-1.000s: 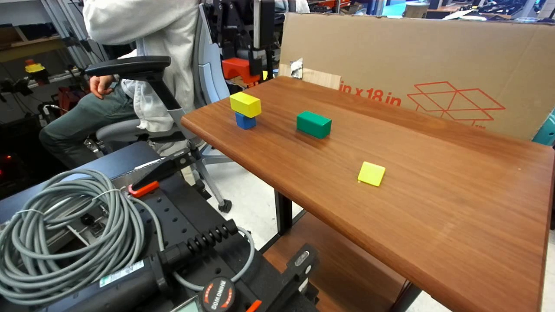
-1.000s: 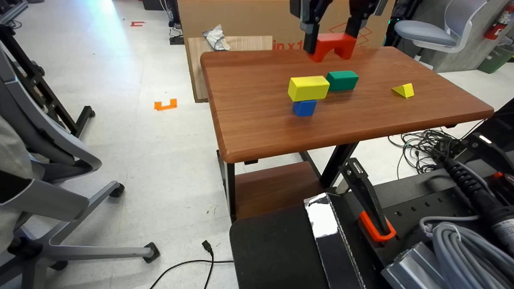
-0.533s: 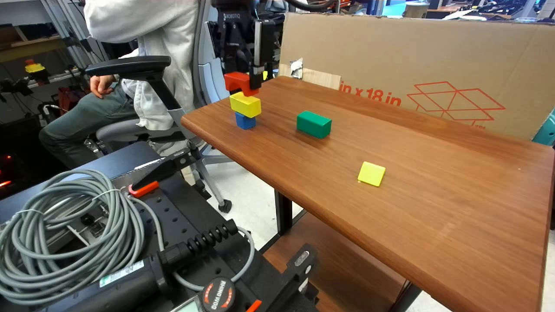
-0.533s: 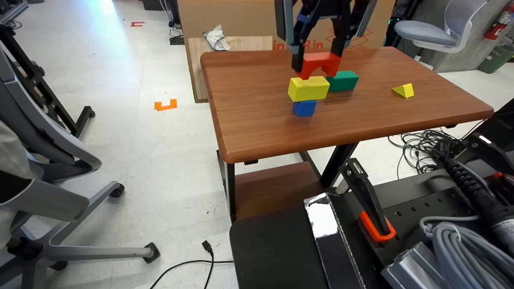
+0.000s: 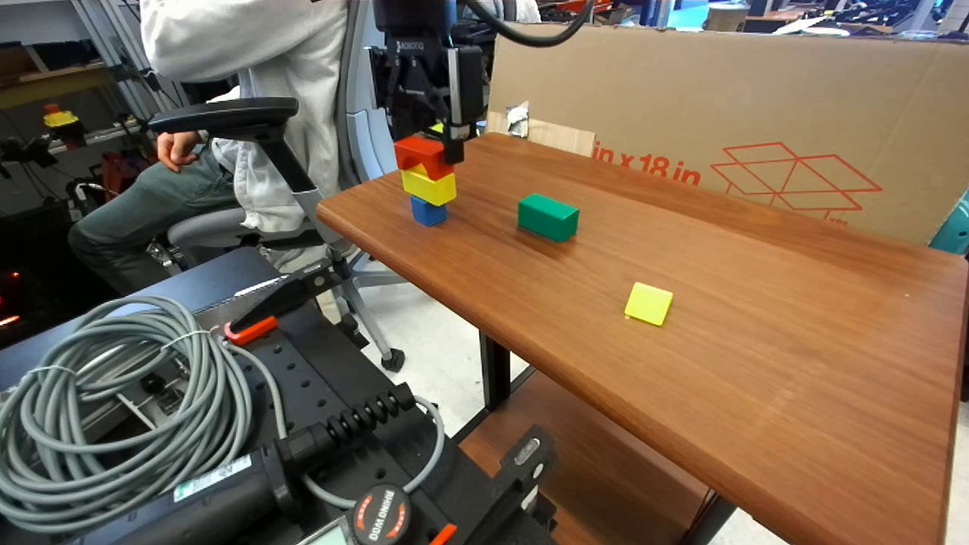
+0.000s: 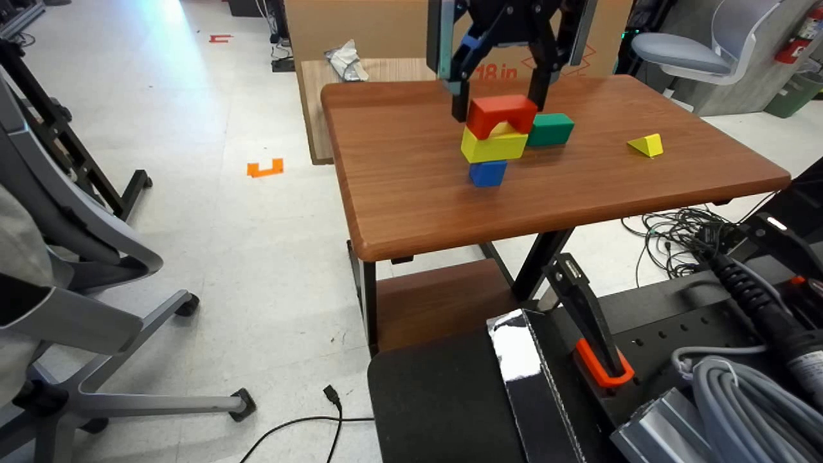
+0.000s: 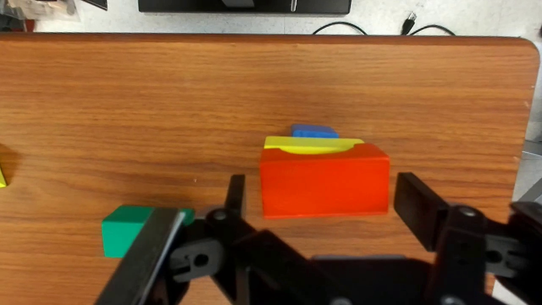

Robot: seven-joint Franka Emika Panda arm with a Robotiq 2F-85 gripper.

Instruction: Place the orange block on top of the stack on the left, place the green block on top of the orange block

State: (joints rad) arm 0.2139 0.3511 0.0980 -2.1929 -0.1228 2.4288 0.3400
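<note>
The jaws stand spread, either side of the orange block (image 7: 325, 186) atop the 2-block stack (image 6: 494, 150).

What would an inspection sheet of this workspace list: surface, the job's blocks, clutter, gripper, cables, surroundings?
Surface: brown wood-grain table.
Orange block: resting on the stack.
Green block: on the table, apart from the stack.
Clutter: yellow wedge on the table, away from the stack.
Gripper: open, jaws either side of the orange block, gaps showing in the wrist view.
Cables: grey coil beside the table; black cable on the floor.
Surroundings: seated person; cardboard sheet beyond the table.
</note>
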